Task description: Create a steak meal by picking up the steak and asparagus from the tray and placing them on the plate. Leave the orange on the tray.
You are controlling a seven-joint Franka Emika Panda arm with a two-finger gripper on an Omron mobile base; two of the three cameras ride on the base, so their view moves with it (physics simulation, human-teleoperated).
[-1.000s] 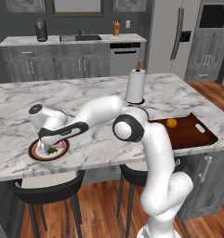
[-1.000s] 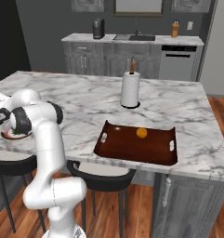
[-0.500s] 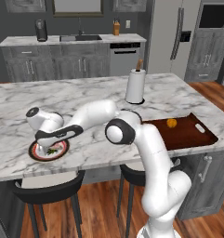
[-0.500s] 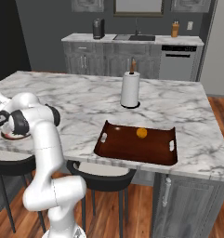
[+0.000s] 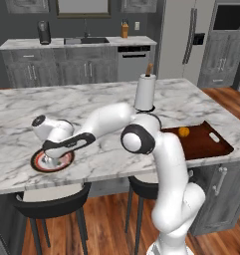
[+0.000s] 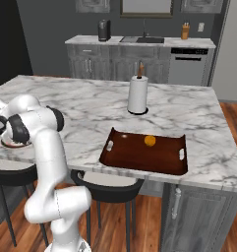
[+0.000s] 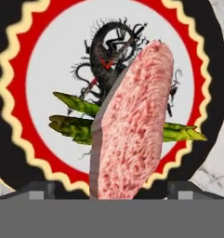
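Straight below my hand lies the plate (image 7: 34,93), with a dark edge, a red ring and a white centre bearing a dark dragon figure. Green asparagus (image 7: 74,123) stalks lie across its centre. The pinkish steak (image 7: 132,130) leans over them, tilted up on its edge. My gripper (image 7: 112,191) is open, its fingertips (image 7: 36,189) standing wide on either side of the steak and apart from it. From the left base view the gripper (image 5: 54,158) hangs low over the plate (image 5: 38,163) near the counter's front left edge. The orange (image 5: 183,131) rests on the tray (image 5: 211,147).
A paper towel roll (image 5: 145,93) stands upright mid-counter behind the tray (image 6: 139,160), and the orange (image 6: 149,141) is near the tray's back. Black stools (image 5: 47,199) sit under the counter's front edge. The plate (image 6: 14,143) is close to that edge.
The jaws have spread wide and let go of the steak, which now leans on the plate over the asparagus. The arm has hardly moved.
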